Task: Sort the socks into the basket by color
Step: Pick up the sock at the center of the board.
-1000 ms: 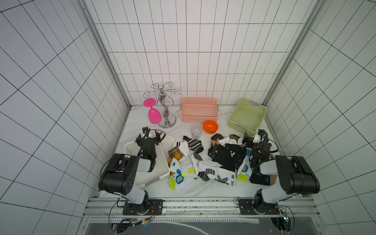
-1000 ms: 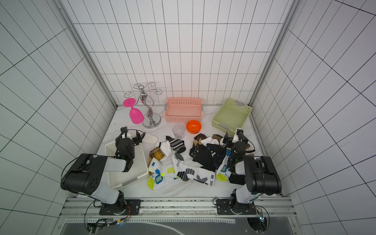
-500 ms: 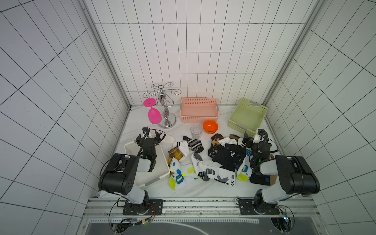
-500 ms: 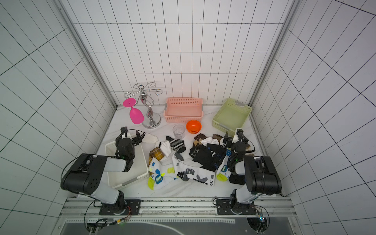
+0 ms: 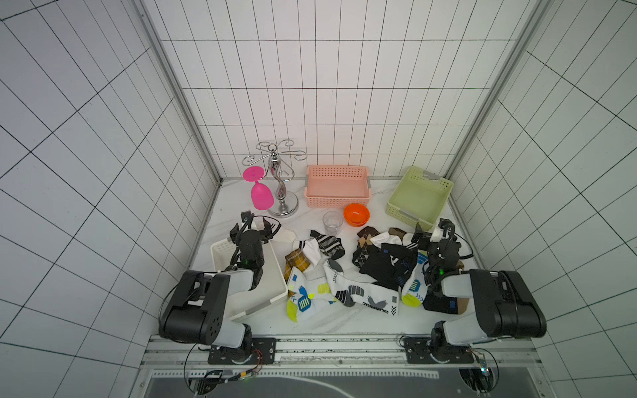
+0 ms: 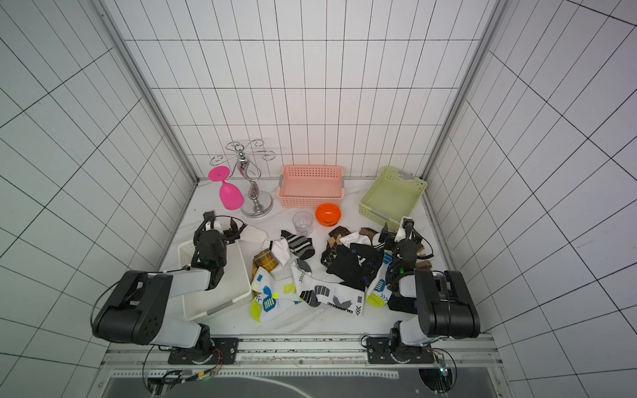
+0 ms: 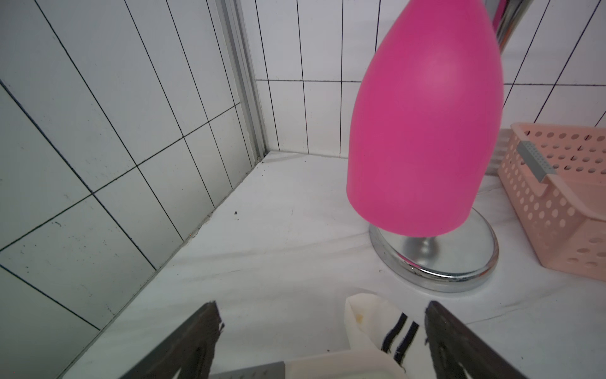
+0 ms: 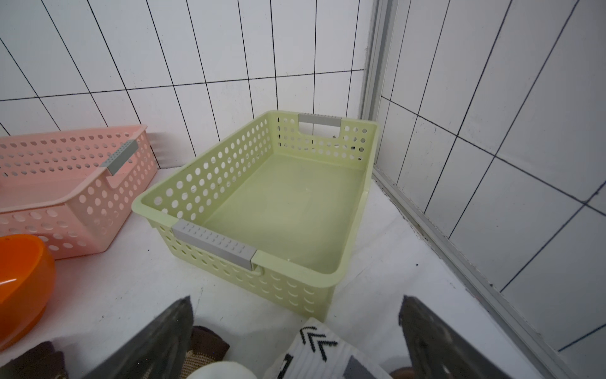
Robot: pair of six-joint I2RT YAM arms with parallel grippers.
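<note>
The socks (image 5: 379, 268) lie heaped across the bench (image 5: 344, 324), right of the near basket (image 5: 220, 248). Behind them stand a cup (image 5: 332, 223) and, to its right, a bowl (image 5: 356, 214). Along the back wall, left to right: glass rack (image 5: 287, 208), middle basket (image 5: 337, 170), corner basket (image 5: 405, 213).

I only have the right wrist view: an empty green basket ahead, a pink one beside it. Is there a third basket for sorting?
Observer: Yes, a white basket lies under the left arm, with no sock visible inside.
Operator: Where are the black socks?
Observer: Heaped between the arms, beside the right gripper, toward the table's middle.
Operator: Is the left gripper free?
Observer: Open, holding nothing; a white sock with black stripes lies right by it.
</note>
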